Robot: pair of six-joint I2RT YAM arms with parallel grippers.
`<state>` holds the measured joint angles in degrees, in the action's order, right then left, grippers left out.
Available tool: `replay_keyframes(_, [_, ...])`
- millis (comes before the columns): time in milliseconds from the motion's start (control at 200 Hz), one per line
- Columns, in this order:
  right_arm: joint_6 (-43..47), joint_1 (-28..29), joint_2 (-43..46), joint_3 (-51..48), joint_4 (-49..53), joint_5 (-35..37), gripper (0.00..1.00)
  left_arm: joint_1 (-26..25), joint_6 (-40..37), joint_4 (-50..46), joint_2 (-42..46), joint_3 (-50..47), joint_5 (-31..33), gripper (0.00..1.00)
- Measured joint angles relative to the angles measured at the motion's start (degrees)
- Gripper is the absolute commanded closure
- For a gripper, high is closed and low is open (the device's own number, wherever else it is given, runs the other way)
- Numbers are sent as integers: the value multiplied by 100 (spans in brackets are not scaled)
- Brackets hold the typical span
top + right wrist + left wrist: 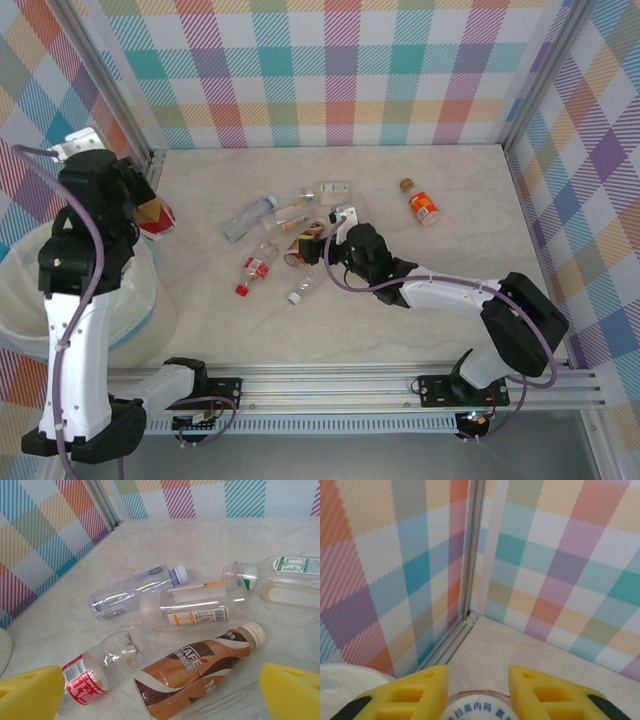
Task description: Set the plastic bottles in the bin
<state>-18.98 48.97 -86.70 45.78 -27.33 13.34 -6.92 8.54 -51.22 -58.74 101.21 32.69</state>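
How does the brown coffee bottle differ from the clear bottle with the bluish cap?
The brown coffee bottle wears a full brown wrap; the clear bottle is bare. The coffee bottle's cap is cream; the clear bottle's is bluish. Both lie on their sides, capped.

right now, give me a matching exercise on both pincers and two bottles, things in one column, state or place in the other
1 left pincer
2 right pincer
3 orange-label bottle
4 brown-label bottle

a lying alone, away from both pincers
b open
c shut on a red-label bottle near the bin
d lying just in front of the right pincer

Pairs: 1-c, 2-b, 3-a, 4-d
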Motion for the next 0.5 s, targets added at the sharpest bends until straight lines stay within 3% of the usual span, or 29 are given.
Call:
replay_keyframes(130, [2,0,-166,107,-2,-79,0,35,-275,-85,271,83,1307,100])
replay_keyframes(230, [4,0,-293,236,0,-173,0,415,-387,-59,472,-446,2037,100])
replay_keyframes(355, [20,0,-376,343,-2,-297,0,905,-26,-269,428,-1154,1915,100])
replay_keyframes(500, [55,0,-376,354,13,-446,0,1158,470,-468,50,-1716,1010,100])
